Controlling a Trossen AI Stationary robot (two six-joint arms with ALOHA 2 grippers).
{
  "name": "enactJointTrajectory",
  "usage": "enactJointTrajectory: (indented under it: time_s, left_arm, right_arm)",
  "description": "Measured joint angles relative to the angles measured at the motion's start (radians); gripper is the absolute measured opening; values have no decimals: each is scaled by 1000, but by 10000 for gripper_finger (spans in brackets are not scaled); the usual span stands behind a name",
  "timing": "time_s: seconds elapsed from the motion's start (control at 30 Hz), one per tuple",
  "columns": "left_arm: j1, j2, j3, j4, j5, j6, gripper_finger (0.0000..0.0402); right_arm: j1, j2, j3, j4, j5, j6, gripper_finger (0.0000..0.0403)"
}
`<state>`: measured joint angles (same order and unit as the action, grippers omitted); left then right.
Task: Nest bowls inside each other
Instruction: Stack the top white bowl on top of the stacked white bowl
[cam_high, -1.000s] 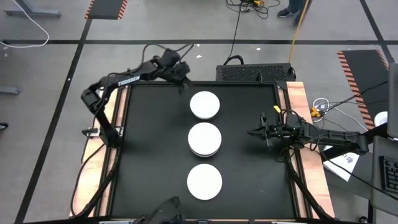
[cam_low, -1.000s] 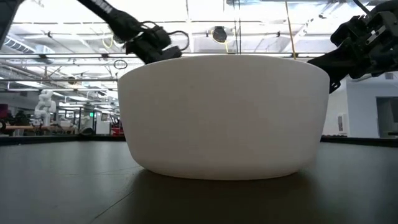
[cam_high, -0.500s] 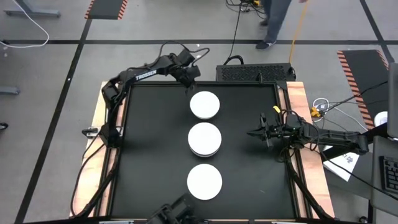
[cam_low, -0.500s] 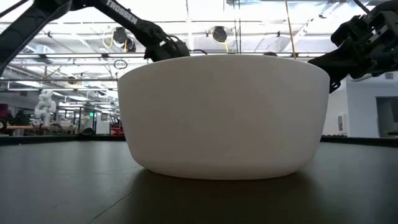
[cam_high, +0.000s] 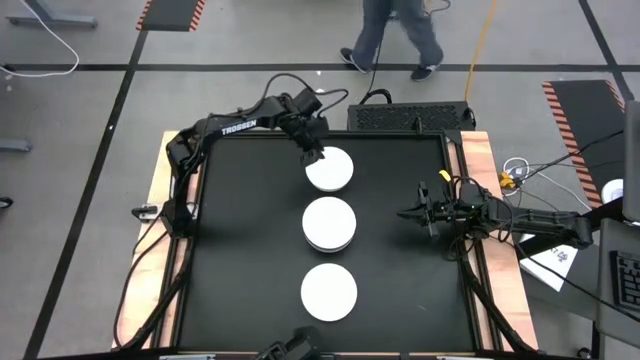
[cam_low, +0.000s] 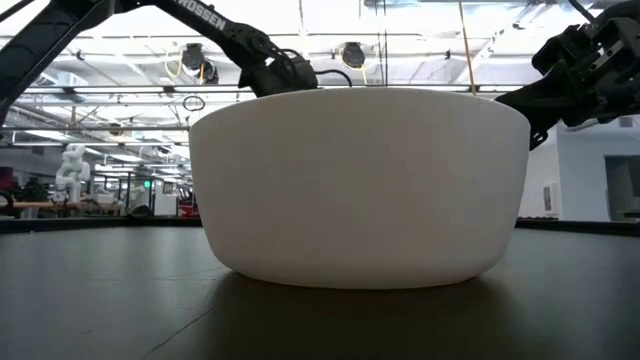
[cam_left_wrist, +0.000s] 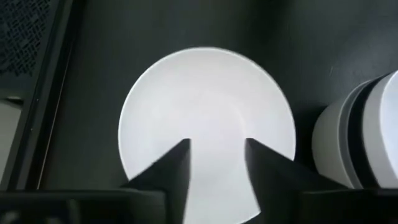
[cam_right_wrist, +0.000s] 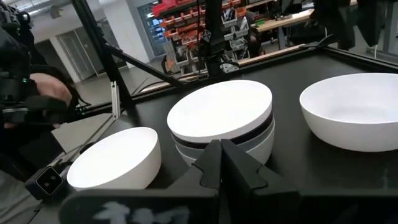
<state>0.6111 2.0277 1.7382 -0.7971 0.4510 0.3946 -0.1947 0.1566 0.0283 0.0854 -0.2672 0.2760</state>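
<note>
Nesting: middle stack (cam_high: 329, 224) holds several bowls.

Three groups of bowls stand in a row down the middle of the flat black table (cam_high: 240, 250): a single round white bowl (cam_high: 329, 168) at the far end, a nested stack of round bowls (cam_high: 329, 224) in the middle, and another single round white bowl (cam_high: 329, 292) at the near end, each apart from the next. The left gripper (cam_high: 313, 152) hangs over the far bowl's left rim. The right gripper (cam_high: 408, 212) sits right of the stack, well apart from it.
</note>
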Motion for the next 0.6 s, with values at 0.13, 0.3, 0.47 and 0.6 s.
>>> enactJointTrajectory:
  time_s: [0.13,0.3,0.47,0.6]
  left_arm:
    - [3,0,0,-28,-38,0,225]
    - [20,0,0,-49,-54,2,295]
    - [43,1,-1,-58,-98,-3,322]
    - [65,14,-2,-76,-89,-4,312]
  right_arm:
    - [0,0,0,0,0,2,0]
    - [0,0,0,-7,0,4,0]
    - [0,0,0,-8,0,15,0]
    - [0,0,0,-8,0,19,0]
